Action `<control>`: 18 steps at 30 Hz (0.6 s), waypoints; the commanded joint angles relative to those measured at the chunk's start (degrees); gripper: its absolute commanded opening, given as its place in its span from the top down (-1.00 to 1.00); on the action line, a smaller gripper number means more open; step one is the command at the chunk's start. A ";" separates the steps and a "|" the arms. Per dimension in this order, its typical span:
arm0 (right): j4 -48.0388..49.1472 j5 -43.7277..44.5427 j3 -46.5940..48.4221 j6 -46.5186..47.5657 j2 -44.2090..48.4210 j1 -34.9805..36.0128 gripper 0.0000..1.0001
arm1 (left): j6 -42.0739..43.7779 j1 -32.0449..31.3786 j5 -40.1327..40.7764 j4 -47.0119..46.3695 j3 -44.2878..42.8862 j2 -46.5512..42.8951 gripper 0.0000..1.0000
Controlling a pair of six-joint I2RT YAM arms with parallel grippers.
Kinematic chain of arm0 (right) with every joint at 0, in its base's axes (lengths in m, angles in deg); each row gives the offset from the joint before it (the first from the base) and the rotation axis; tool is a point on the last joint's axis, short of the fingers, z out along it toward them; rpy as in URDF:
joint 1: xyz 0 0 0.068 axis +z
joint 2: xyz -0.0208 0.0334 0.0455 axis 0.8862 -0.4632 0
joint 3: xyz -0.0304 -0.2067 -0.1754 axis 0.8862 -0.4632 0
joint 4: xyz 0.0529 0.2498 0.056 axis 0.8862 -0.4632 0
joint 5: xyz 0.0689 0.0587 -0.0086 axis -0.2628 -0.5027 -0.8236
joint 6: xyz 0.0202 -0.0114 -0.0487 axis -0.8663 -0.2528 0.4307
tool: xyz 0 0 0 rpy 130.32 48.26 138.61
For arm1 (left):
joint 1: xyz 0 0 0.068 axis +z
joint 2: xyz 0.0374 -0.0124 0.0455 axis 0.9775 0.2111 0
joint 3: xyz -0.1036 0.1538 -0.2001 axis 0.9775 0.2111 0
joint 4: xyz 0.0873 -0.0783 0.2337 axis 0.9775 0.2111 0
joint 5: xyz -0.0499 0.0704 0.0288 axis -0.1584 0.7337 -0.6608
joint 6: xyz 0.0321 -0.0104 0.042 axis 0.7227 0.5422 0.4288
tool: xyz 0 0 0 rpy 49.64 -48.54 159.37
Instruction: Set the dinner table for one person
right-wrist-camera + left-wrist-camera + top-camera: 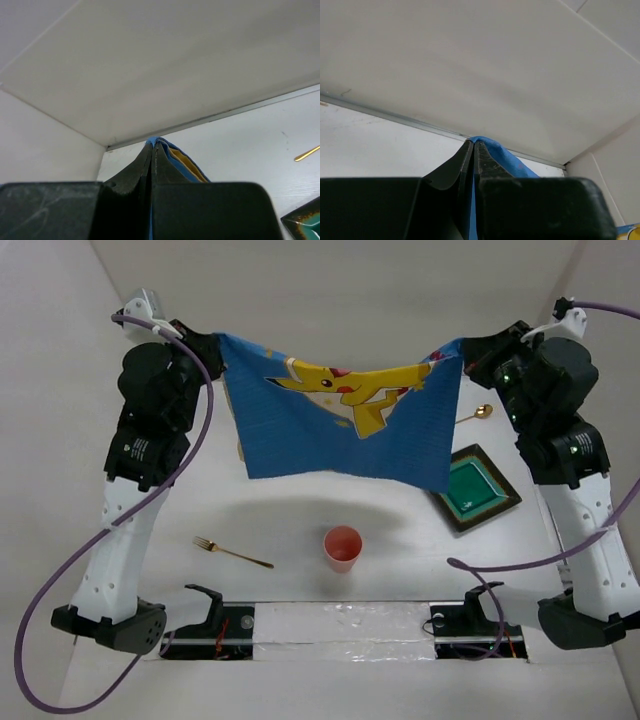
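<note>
A blue cartoon-printed placemat (340, 420) hangs spread in the air above the far half of the white dinner table (300, 520). My left gripper (216, 343) is shut on its left top corner, and the blue cloth shows between the jaws in the left wrist view (492, 152). My right gripper (464, 348) is shut on its right top corner, seen as blue and yellow cloth in the right wrist view (175, 156). A pink cup (342, 547) stands near the front centre. A gold fork (232, 552) lies at the front left.
A green square plate with a dark rim (476, 487) lies at the right, under the mat's right edge. A gold spoon (476, 415) lies beyond it, also visible in the right wrist view (307, 153). White walls enclose the table at back and sides.
</note>
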 commanded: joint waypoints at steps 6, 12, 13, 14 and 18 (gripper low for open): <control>0.82 -10.26 0.04 0.61 -9.42 -7.09 1.00 | -0.89 4.40 -8.08 -5.87 4.66 10.05 1.00; 1.18 -12.21 12.65 -0.62 -20.76 -9.02 1.00 | -3.35 12.05 -18.65 -3.94 -8.40 22.80 1.00; 0.83 -12.12 14.70 -0.88 -22.08 -9.02 1.00 | -3.70 12.84 -20.07 -3.59 -10.62 24.90 1.00; 0.30 -12.38 16.81 -1.23 -23.22 -9.80 1.00 | -4.75 13.64 -21.30 -3.24 -13.43 25.88 1.00; -0.05 -14.93 25.60 -2.91 -26.57 -10.43 1.00 | -12.29 22.13 -32.43 -8.99 -15.25 25.37 1.00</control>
